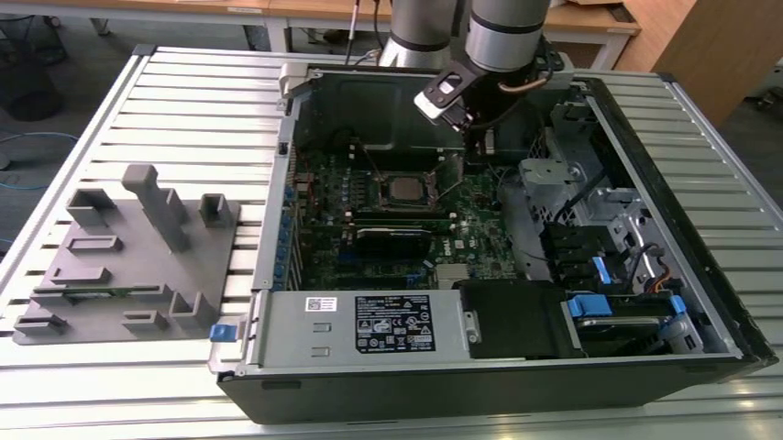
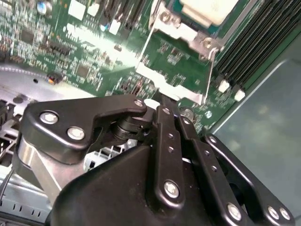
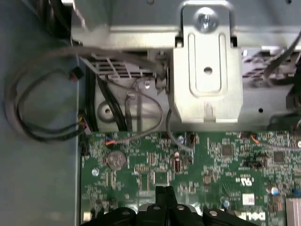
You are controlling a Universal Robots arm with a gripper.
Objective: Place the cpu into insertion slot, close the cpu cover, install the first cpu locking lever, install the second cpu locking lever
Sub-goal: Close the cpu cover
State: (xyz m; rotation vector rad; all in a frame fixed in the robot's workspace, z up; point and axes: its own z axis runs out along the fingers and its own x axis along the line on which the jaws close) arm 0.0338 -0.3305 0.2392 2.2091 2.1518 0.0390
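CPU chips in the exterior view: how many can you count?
1. The cpu sits in the insertion slot on the green board; the arm could hide others.

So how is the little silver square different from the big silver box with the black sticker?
The cpu is small, flat and square; the power supply box is much bigger and long. The cpu sits on the green board; the box lies off the board, along a case wall. The box has a black label; the cpu's top looks plain. Both are silvery, inside the open computer case.
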